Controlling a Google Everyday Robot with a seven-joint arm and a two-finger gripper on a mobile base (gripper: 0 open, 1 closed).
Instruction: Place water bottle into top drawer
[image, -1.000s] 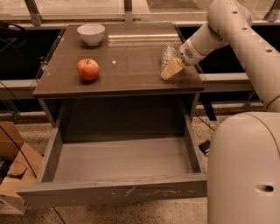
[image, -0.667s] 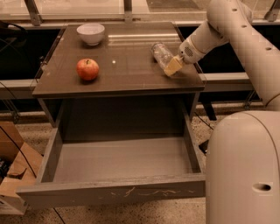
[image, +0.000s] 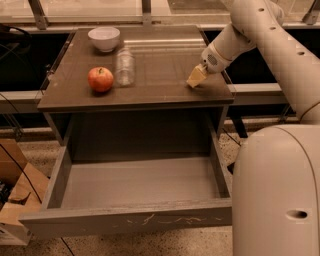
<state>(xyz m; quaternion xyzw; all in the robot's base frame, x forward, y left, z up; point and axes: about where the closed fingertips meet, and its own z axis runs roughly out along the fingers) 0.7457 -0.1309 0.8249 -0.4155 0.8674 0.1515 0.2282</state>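
Note:
The water bottle, clear and ribbed, rests on the tabletop just right of the red apple, well away from the gripper. My gripper is low over the right part of the tabletop, its tan fingers partly open and holding nothing. The top drawer is pulled out wide below the table. Its grey inside holds nothing, and its front panel is scuffed.
A white bowl stands at the back left of the brown table. My arm comes in from the upper right, and the robot's white body fills the lower right. A cardboard box and cables lie on the floor at left.
The bottle has left the gripper's side at the right and moved left across the table to rest beside the apple. The gripper stays in about the same place.

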